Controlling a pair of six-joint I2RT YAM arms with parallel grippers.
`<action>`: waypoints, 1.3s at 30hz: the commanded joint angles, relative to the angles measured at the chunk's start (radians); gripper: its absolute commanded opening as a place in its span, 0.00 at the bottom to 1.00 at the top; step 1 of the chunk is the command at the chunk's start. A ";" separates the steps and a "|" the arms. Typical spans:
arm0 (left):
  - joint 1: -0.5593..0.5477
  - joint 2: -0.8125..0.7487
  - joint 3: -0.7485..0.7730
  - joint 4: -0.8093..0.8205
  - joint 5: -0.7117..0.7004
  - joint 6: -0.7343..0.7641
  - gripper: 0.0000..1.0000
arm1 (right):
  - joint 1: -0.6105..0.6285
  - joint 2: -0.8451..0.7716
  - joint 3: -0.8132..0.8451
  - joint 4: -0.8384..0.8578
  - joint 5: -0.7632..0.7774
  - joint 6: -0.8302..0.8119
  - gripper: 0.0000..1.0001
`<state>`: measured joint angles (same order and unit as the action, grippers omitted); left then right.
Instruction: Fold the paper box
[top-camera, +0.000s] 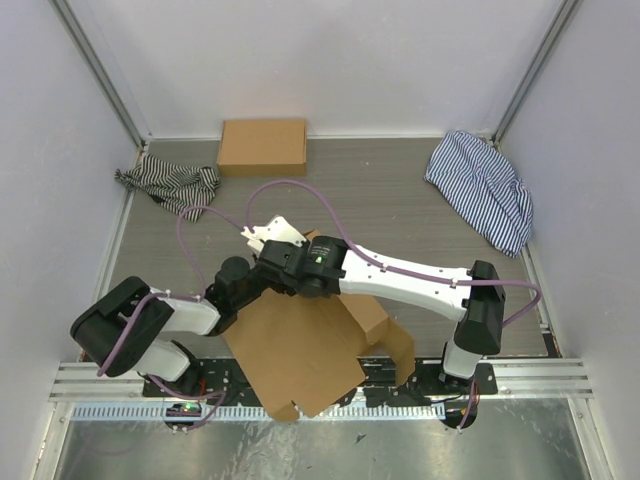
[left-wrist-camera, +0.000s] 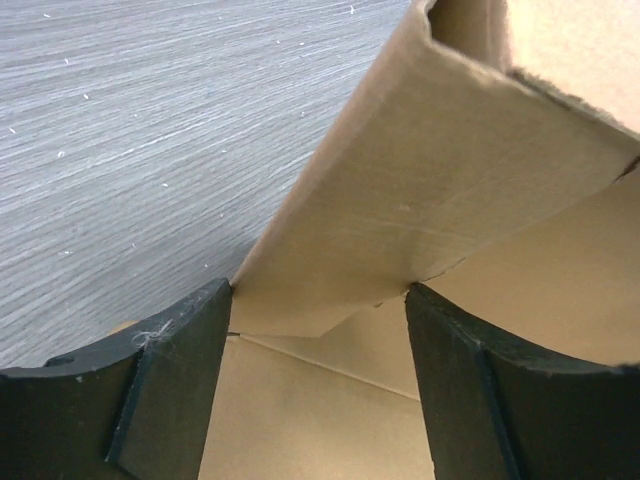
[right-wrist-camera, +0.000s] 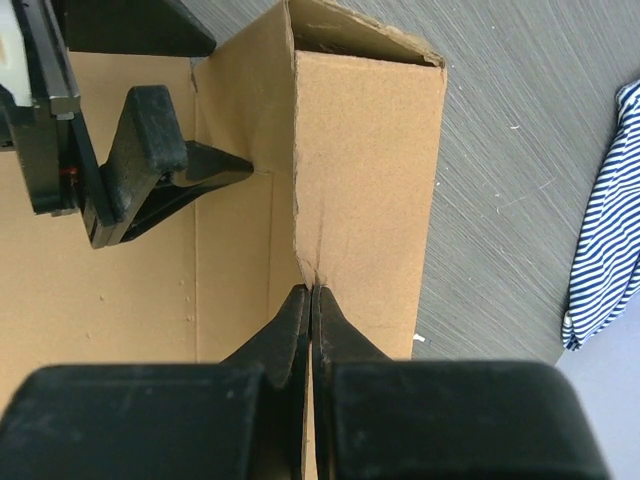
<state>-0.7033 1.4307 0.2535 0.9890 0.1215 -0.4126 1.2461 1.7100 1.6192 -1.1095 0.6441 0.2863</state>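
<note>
Two grippers at box (top-camera: 300, 350): L gripper (left-wrist-camera: 320, 300) wide open astride a flap; R gripper (right-wrist-camera: 312, 292) pinched shut on box wall.

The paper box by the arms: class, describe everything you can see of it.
The paper box is plain brown cardboard, a creased sheet only partly folded. It lies at the near edge of the grey table, under both arms, one corner overhanging the front. One side wall stands up, doubled into a hollow sleeve. The right gripper is shut, pinching that wall's end. The left gripper is open over the flat panel, a raised flap just ahead of it.
</note>
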 joint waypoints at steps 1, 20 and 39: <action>-0.003 0.050 0.038 0.161 -0.035 0.041 0.72 | 0.003 -0.036 0.011 0.045 -0.074 0.014 0.02; -0.079 0.085 0.038 0.210 -0.166 0.084 0.17 | 0.002 -0.042 0.002 0.042 -0.078 0.022 0.02; -0.090 0.245 0.103 0.442 -0.138 0.221 0.58 | 0.000 -0.054 -0.013 0.066 -0.115 0.008 0.02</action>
<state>-0.7902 1.6520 0.3077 1.3281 -0.0097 -0.2417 1.2411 1.6924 1.6081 -1.0935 0.6090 0.2848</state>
